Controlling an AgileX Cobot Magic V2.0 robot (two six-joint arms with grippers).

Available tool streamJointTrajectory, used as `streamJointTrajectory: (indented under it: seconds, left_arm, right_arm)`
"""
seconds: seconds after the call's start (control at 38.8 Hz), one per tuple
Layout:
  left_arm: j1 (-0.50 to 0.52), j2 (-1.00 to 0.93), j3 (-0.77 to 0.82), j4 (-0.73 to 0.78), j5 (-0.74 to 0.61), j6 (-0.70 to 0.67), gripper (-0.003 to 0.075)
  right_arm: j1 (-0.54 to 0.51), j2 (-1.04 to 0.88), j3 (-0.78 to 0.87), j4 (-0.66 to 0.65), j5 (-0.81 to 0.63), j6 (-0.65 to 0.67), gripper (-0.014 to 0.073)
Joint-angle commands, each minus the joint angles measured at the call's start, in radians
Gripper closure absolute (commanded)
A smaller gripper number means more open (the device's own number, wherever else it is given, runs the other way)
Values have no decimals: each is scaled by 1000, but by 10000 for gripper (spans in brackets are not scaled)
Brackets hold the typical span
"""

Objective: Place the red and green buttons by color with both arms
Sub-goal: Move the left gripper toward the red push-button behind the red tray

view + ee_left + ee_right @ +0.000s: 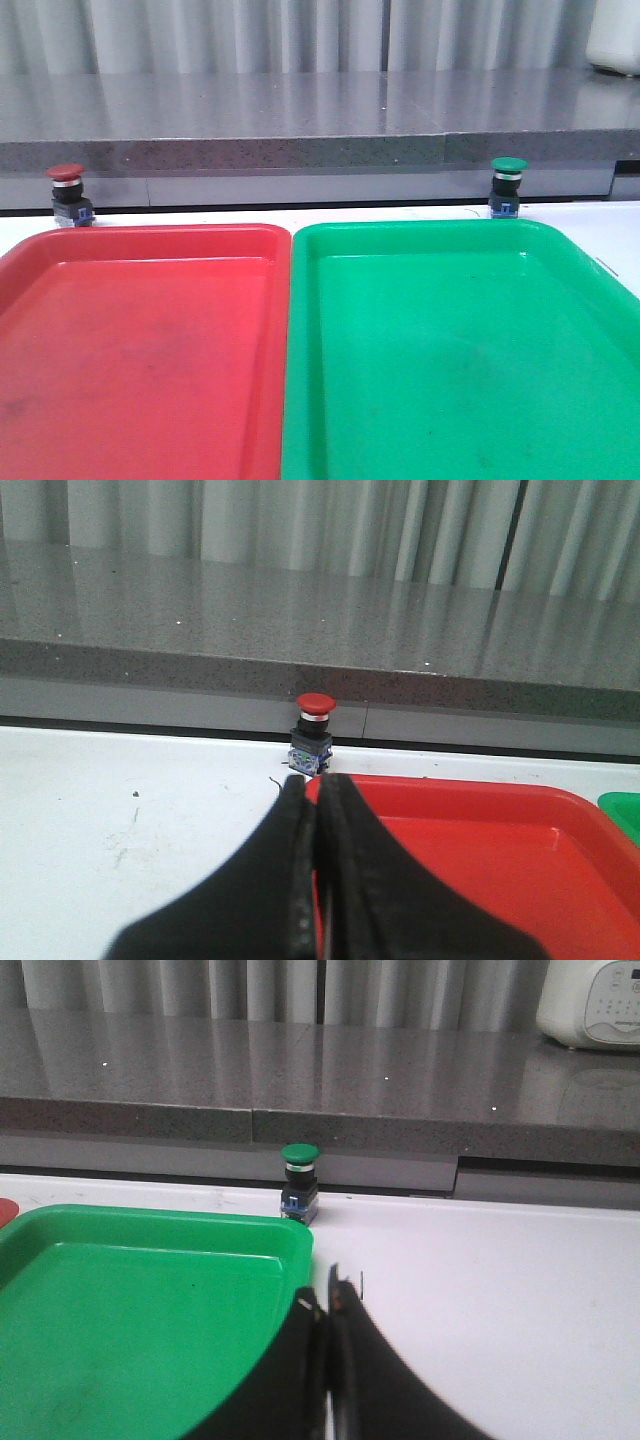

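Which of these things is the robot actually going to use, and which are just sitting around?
Part of the job:
red button
green button
red tray
green tray
left gripper, shut
right gripper, shut

Just there:
white appliance on the grey ledge
curtain behind it

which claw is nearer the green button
Right. The right claw is shut, with the green button upright just ahead past the green tray corner. The left claw faces the red button.
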Motion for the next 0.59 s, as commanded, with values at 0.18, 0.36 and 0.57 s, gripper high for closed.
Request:
streamJointTrajectory:
  seconds: [0.18,0.36,0.57]
  left_arm:
    - [1,-16,24,-7,-85,-6,740]
    - [1,-16,24,13,-91,6,740]
    - [1,-16,24,24,-101,6,740]
  right_arm:
    - [-4,-16,-6,-3,-90,-5,662]
    - [-4,-16,-6,-3,-90,-5,662]
    - [-4,-16,-6,-3,-90,-5,662]
